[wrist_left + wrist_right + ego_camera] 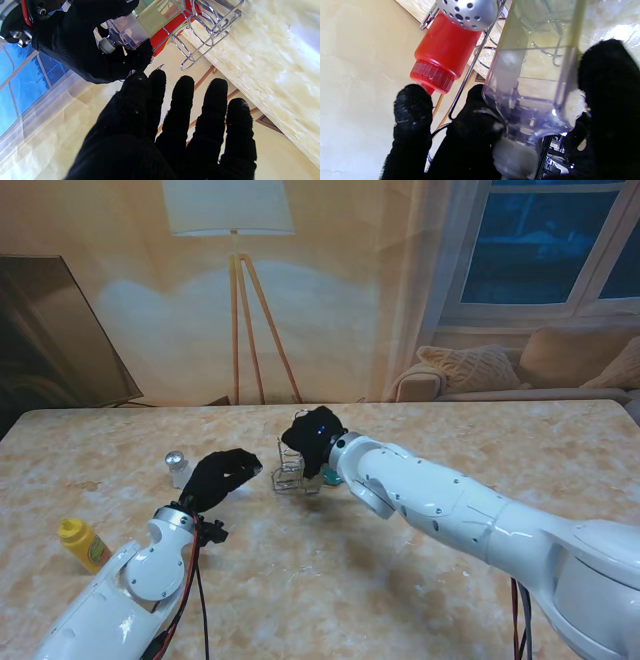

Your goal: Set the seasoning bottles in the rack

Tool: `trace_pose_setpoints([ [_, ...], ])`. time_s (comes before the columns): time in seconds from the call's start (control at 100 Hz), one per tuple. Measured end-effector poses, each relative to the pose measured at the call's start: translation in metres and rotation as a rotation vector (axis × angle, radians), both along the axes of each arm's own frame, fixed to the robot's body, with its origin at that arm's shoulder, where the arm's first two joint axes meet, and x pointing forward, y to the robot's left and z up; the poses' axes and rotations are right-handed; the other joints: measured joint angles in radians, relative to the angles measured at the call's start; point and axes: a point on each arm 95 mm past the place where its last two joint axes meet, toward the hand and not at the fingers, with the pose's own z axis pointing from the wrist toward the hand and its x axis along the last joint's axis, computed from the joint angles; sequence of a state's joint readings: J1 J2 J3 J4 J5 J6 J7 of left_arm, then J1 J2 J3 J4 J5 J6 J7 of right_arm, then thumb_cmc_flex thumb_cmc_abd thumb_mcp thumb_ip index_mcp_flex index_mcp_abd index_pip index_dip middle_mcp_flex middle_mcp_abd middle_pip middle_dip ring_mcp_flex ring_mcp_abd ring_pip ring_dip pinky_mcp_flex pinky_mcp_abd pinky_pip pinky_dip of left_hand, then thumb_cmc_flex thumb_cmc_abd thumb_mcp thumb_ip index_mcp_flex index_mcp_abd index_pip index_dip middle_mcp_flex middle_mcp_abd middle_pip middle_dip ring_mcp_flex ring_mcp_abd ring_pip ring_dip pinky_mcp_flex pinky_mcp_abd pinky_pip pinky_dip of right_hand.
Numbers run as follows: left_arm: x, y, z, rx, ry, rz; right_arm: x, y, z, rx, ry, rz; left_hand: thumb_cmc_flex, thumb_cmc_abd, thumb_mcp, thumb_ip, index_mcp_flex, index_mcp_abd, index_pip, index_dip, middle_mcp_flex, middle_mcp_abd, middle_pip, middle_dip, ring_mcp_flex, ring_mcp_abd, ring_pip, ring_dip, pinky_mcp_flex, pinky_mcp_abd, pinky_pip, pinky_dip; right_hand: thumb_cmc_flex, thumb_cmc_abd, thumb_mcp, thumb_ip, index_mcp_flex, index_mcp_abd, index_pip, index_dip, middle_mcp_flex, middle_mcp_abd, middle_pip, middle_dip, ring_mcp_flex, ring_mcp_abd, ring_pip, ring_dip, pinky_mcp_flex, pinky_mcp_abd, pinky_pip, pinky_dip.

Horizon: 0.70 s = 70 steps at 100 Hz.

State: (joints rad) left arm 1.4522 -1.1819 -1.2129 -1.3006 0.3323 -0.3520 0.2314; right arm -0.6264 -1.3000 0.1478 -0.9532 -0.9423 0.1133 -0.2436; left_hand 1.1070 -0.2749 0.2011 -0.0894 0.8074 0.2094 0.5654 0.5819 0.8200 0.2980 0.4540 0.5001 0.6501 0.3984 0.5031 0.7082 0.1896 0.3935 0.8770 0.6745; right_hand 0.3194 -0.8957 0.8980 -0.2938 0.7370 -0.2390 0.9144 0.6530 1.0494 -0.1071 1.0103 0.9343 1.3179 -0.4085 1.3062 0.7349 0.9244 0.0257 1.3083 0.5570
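Note:
My right hand (316, 439) is shut on a clear square bottle (535, 82) with a grey cap, holding it over the wire rack (291, 476) at the table's middle. The left wrist view shows the same clear bottle (135, 27) in the black glove beside the rack (210, 30). A red bottle (442, 52) stands in the rack, and a silver perforated shaker top (467, 10) shows next to it. My left hand (225, 475) hovers open just left of the rack, fingers (185, 112) spread. A silver-topped shaker (178, 468) stands left of that hand. A yellow bottle (82, 543) stands near the left edge.
A small teal object (333, 477) lies by the rack's right side, partly behind my right arm. The marble table (420, 580) stretches wide around the rack. A floor lamp and a sofa stand beyond the far edge.

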Motion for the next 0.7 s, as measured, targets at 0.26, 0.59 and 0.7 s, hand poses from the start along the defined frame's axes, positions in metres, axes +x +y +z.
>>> trace_pose_setpoints([
  [0.26,0.0001,0.0001,0.0001,0.001,-0.002,0.001,0.0006,0.0013,-0.0004,0.005,0.011,-0.007,-0.011,-0.009,0.001,0.0,0.0,0.0,0.0,0.0,0.0,0.0,0.0,0.001,0.002,0.0,0.0,0.0,0.0,0.0,0.0,0.0,0.0,0.0,0.0,-0.002,-0.023,-0.023,0.002,0.048,-0.023,-0.026,-0.004,0.001,-0.014,-0.001,0.002,0.0,-0.011,0.013,-0.034,0.0],
  [0.59,0.0001,0.0001,0.0001,0.002,-0.003,0.001,0.0003,0.0012,-0.0011,0.005,0.012,-0.004,-0.013,-0.011,0.023,0.0,0.0,0.0,0.001,0.0,0.0,0.0,0.01,0.001,0.002,0.0,0.0,0.0,0.002,0.0,0.0,0.0,0.0,0.0,0.0,-0.003,-0.038,-0.036,0.004,0.078,-0.036,-0.039,-0.012,0.027,-0.025,0.002,0.004,0.0,-0.023,0.016,-0.047,-0.007],
  [0.7,0.0,-0.0001,0.0,0.002,-0.003,0.0,0.0001,0.0007,-0.0017,0.011,0.01,-0.004,-0.013,-0.011,0.023,0.0,0.0,0.0,0.001,0.0,0.0,0.0,0.01,0.001,0.002,0.0,0.0,0.0,0.003,0.0,0.0,0.0,0.0,-0.001,0.0,-0.004,-0.038,-0.036,0.004,0.094,-0.037,-0.04,-0.014,0.05,-0.025,0.001,0.011,0.008,-0.023,0.013,-0.047,-0.007],
])
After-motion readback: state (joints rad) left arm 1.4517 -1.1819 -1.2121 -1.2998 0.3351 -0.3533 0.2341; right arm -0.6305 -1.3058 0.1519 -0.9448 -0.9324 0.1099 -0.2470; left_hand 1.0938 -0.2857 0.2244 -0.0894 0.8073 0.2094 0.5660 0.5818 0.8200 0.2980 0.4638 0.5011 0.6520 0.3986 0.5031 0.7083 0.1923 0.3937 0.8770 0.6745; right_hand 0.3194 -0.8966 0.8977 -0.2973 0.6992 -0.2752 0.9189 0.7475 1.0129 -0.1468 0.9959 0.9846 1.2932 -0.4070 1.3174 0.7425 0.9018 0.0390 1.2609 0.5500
